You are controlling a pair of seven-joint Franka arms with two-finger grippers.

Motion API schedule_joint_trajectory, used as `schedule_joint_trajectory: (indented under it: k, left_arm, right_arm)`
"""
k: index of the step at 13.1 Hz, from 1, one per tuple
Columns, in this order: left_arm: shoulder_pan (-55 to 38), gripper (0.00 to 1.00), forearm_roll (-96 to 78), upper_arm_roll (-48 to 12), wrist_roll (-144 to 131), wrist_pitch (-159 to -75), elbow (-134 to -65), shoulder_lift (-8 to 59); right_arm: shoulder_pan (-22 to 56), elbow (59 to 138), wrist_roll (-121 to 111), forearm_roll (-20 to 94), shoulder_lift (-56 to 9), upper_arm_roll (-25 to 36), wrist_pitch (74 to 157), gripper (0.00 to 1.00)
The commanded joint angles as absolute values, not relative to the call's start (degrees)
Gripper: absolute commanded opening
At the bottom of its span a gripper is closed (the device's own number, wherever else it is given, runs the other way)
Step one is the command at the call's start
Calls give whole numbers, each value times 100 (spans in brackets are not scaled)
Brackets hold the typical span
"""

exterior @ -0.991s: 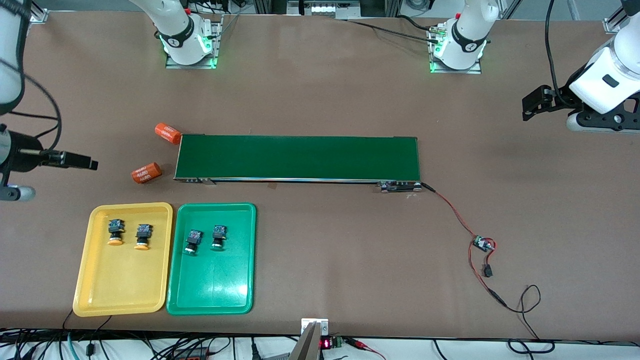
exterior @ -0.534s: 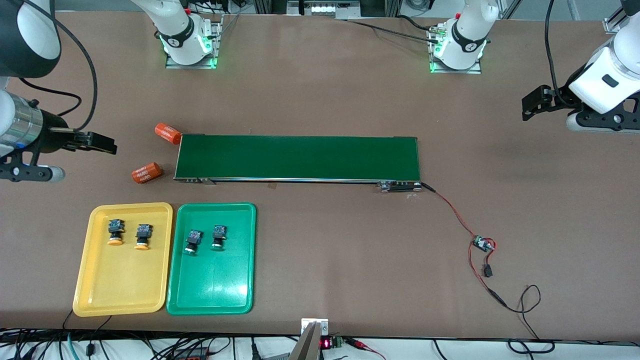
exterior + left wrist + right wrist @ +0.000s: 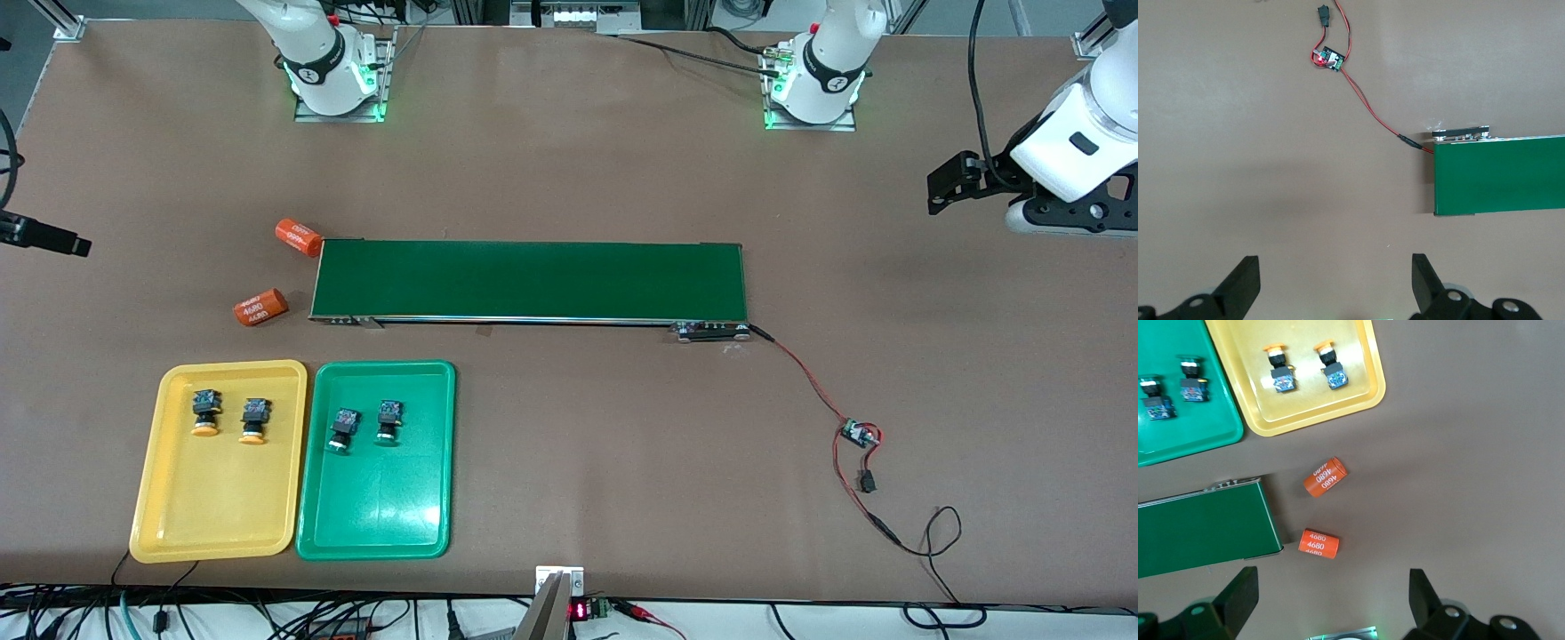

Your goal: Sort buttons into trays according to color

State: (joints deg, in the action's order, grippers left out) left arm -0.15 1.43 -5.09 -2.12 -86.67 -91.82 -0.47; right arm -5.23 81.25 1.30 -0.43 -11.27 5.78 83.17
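Two yellow-orange buttons (image 3: 205, 414) (image 3: 254, 420) lie in the yellow tray (image 3: 213, 498). Two green buttons (image 3: 343, 429) (image 3: 388, 420) lie in the green tray (image 3: 373, 507) beside it. My right gripper (image 3: 1331, 597) is open and empty, up over bare table by the orange cylinders; only its dark tip (image 3: 53, 238) shows in the front view. Its wrist view shows both trays (image 3: 1358, 400) (image 3: 1205, 433) with the buttons (image 3: 1278, 370) (image 3: 1191, 383) in them. My left gripper (image 3: 938, 187) (image 3: 1333, 280) waits open and empty over the left arm's end of the table.
A long dark-green belt (image 3: 529, 280) (image 3: 1498, 177) lies mid-table, farther from the camera than the trays. Two orange cylinders (image 3: 298, 237) (image 3: 260, 308) (image 3: 1325, 477) lie at its end by the right arm. A red-and-black wire with a small circuit board (image 3: 859, 434) (image 3: 1328, 59) trails from its other end.
The right arm has swung away toward its end of the table, and most of it has left the front view. The left arm, the buttons and the trays have not moved.
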Motion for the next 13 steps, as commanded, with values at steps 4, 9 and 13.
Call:
schedule_joint_trajectory:
  k: [4,9,13]
  left_arm:
    - [-26,100,308,-536,-220,-8561,-9097,-70]
    - [-26,100,308,-536,-220,-8561,-9097,-62]
    - [0,100,308,-519,-202,-8569,-9097,-62]
  right_arm:
    - [-176,9571,35,-255,263,554,8992,100]
    - [-185,9510,-9,-246,352,475,8781,100]
    - [-176,9405,-17,-202,334,388,8613,100]
